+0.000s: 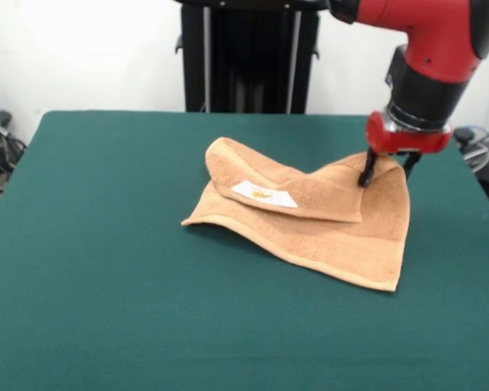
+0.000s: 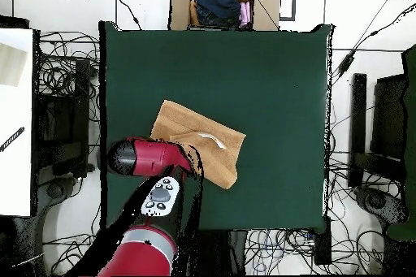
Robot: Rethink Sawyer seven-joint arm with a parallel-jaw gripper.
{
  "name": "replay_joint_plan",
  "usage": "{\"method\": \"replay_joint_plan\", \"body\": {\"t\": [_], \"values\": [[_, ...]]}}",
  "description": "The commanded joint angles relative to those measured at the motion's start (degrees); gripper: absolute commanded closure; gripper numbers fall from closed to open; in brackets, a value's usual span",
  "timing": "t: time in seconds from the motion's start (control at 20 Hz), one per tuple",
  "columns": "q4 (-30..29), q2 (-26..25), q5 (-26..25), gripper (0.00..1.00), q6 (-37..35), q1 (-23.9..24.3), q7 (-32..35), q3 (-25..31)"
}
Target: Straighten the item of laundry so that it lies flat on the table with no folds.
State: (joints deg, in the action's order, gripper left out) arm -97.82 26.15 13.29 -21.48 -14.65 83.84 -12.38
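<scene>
Peach-orange terry towel (image 1: 310,216) lies right of centre on the dark green table (image 1: 106,244), folded over itself, its white label (image 1: 263,194) face up on the upper flap. At the towel's far right corner, the red arm's gripper (image 1: 385,169) presses its dark fingers (image 1: 366,173) down, apparently pinching the raised cloth there. Judged risks: if the pinch catches both layers, pulling would drag the fold along rather than open it; a shallow hold could slip off the thick edge.

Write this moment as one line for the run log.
towel: folded over, label showing | gripper: at towel's far corner, jaws on cloth | table: towel not flat yet
</scene>
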Motion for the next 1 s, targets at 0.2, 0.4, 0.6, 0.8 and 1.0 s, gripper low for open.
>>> {"method": "replay_joint_plan", "body": {"t": [0.2, 0.4, 0.6, 0.8, 1.0], "values": [[2.7, -2.3, 4.1, 0.0, 1.0, -2.8, 18.7, -0.8], [2.8, -2.6, 5.0, 0.0, 2.2, -4.1, 19.9, -0.9], [1.2, -1.6, 5.3, 0.0, 4.2, -1.8, 17.4, 2.2], [0.4, -1.4, 4.1, 0.0, 6.1, 2.5, 13.6, 5.8], [0.4, -0.8, 4.2, 0.0, 4.7, 3.2, 13.7, 5.7]]}}
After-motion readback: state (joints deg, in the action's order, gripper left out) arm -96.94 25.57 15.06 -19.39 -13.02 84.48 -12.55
